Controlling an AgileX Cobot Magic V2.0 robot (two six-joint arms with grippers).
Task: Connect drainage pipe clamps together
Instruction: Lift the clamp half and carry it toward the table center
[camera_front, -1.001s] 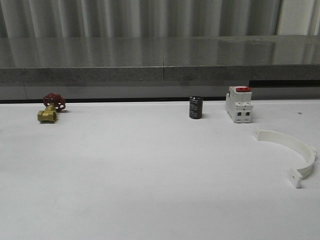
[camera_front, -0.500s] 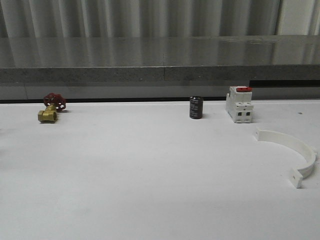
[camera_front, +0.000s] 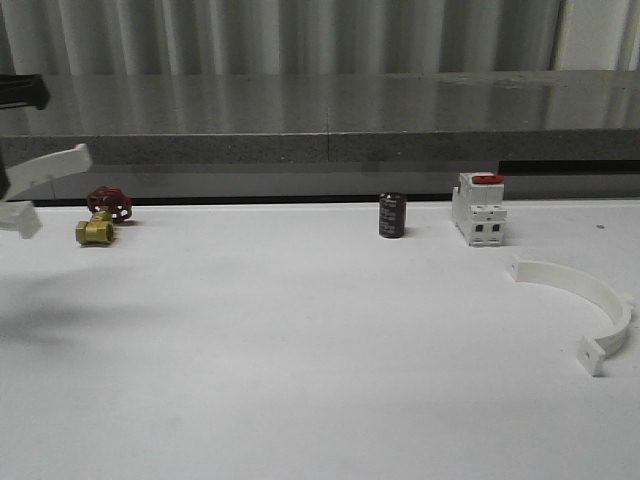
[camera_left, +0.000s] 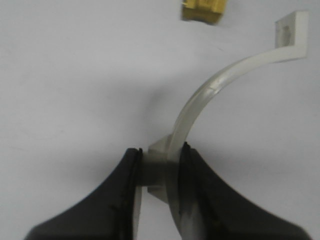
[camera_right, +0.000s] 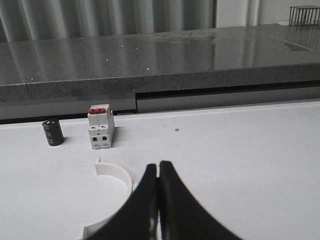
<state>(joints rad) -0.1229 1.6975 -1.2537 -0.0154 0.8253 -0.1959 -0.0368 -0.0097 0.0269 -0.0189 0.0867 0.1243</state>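
Observation:
One white half-ring drainage pipe clamp (camera_front: 48, 165) hangs in the air at the table's far left, above and beside the brass valve. My left gripper (camera_left: 160, 159) is shut on it near its middle; the arc (camera_left: 210, 92) curves away to its flat tab. The other clamp (camera_front: 592, 297) lies flat on the white table at the right, its tabs pointing left and toward the front. My right gripper (camera_right: 159, 169) is shut with nothing in it, hovering well back from that clamp (camera_right: 119, 176).
A brass valve with a red handwheel (camera_front: 101, 218) sits at the back left. A small black cylinder (camera_front: 391, 215) and a white boxy switch with a red top (camera_front: 477, 208) stand at the back, right of centre. A grey stone ledge (camera_front: 330, 145) borders the table behind.
The left arm has come into the front view at the far left edge, carrying its clamp raised. The clamp on the right has not moved.

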